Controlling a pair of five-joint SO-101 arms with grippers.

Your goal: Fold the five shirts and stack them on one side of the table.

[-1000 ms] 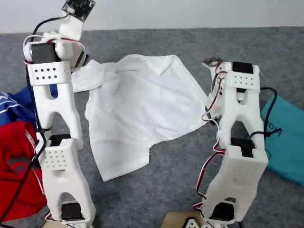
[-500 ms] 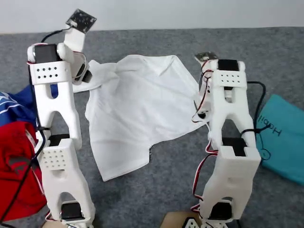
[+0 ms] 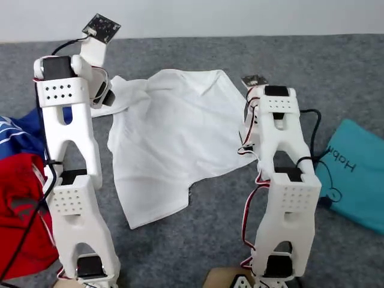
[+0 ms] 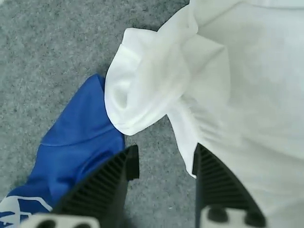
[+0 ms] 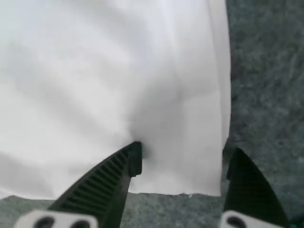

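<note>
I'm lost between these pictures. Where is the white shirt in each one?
High view: white shirt spread mid-table, between the two arms.
Left wrist view: its bunched sleeve just past the open left gripper, beside the blue shirt.
Right wrist view: one corner under the open right gripper.
Shared landmark: the grey table cover beneath it.

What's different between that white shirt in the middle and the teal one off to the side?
The white shirt is plain; the teal shirt carries dark print. The white shirt lies spread and rumpled in the middle; the teal shirt lies smooth at the side, partly cut off by the view's edge. Both rest on the grey table.
</note>
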